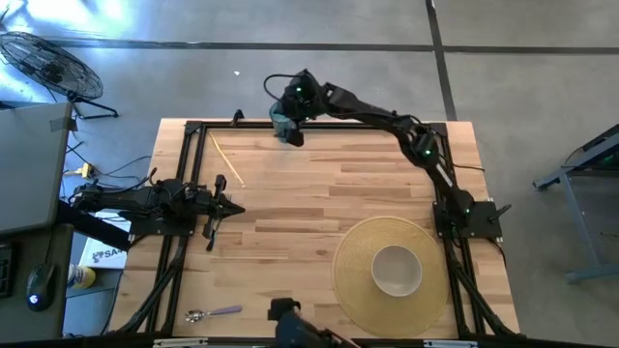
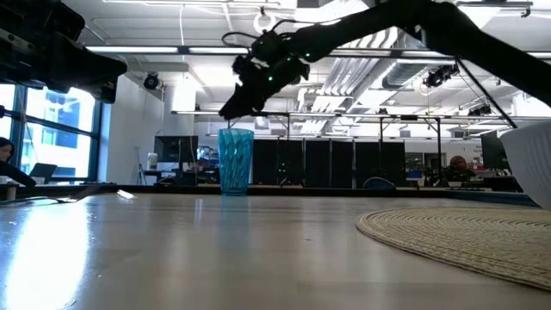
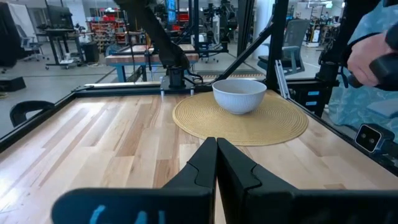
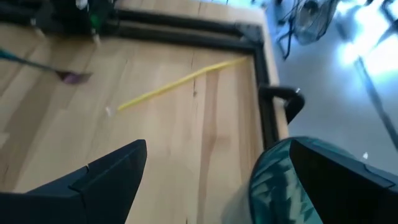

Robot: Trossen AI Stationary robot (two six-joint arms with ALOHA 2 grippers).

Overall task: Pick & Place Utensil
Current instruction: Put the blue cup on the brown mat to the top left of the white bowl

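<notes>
A ribbed teal cup [image 2: 235,162] stands upright on its base near the table's far edge, also seen in the high view [image 1: 282,129]. My right gripper [image 2: 232,108] hovers open just above it, apart from the rim. In the right wrist view the cup [image 4: 277,180] sits beside one finger of my right gripper [image 4: 217,152]. A thin yellow stick [image 1: 227,159] lies flat on the table left of the cup. A spoon with a purple handle [image 1: 213,312] lies near the near edge. My left gripper [image 1: 228,207] waits shut at the left side, above bare wood.
A white bowl [image 1: 397,269] stands on a round woven mat [image 1: 353,280] at the near right. A black frame [image 1: 184,184] runs along the table's edges. A person's hand and blue sleeve [image 3: 373,56] show beyond the table. Bare wood lies across the table's middle.
</notes>
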